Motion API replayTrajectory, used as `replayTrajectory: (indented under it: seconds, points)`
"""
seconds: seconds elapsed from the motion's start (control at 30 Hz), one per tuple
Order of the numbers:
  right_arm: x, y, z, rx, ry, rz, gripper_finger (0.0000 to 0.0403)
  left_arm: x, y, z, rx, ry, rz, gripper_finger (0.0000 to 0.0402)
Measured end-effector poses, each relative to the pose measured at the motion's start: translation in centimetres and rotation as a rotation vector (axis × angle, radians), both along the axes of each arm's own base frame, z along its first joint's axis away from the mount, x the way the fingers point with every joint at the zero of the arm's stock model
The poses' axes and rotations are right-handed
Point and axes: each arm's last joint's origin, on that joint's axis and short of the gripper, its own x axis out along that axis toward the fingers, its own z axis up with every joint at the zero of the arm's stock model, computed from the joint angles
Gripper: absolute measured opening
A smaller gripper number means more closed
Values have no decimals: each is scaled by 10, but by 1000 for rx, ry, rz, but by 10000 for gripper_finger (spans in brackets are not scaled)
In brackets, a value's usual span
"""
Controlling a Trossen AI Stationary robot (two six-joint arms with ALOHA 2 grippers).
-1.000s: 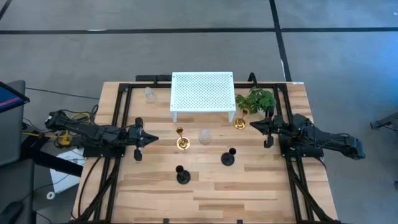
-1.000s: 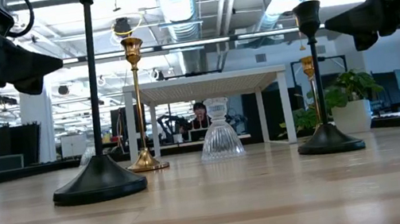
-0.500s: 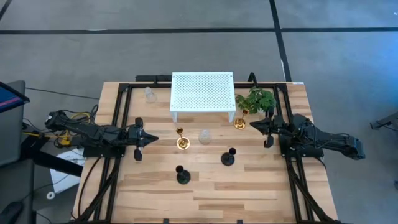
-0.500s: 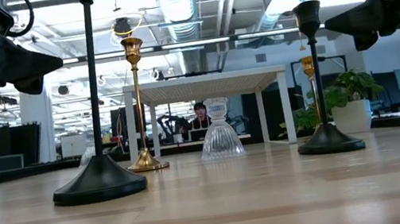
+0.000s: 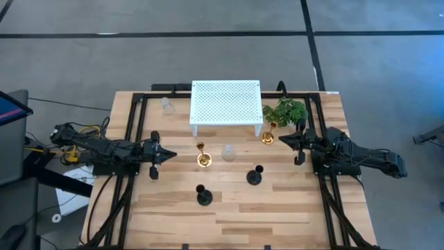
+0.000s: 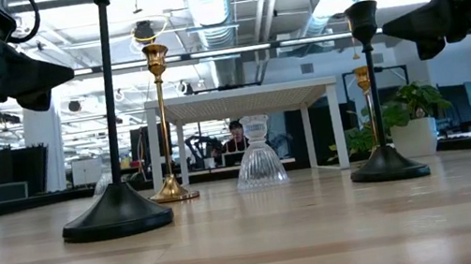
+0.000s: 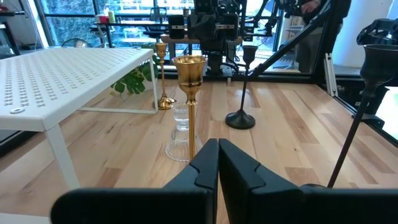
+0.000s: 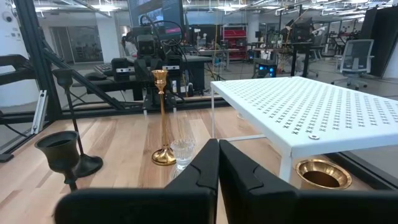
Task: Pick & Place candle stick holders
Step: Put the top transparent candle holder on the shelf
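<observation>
Two gold candle stick holders stand upright on their round bases: one [image 5: 202, 155] at mid-table, one [image 5: 268, 134] by the plant. Two black ones stand nearer the front: one [image 5: 203, 195] left, one [image 5: 255, 174] right. A clear glass holder [image 5: 228, 152] stands beside the middle gold one, another [image 5: 167, 105] at the far left. My left gripper [image 5: 172, 155] is shut and empty, left of the middle gold holder [image 7: 189, 93]. My right gripper [image 5: 281, 139] is shut and empty, right of the gold holder by the plant [image 8: 322, 173].
A white perforated rack [image 5: 226, 104] stands at the table's far middle. A green leafy plant [image 5: 286, 111] stands to its right. Black frame rails [image 5: 136, 118] run along both sides of the table. People and equipment show in the room behind.
</observation>
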Motion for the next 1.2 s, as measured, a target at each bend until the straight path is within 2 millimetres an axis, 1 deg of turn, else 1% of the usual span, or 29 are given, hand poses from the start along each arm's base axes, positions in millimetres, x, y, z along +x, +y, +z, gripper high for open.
replayTrajectory:
  seconds: [0.27,1.2]
  points:
    - [0,0,0,0,0,0,0,0,0,0,26,-3,2,11]
    - [0,0,1,-3,-15,0,0,0,0,3,17,-27,11,11]
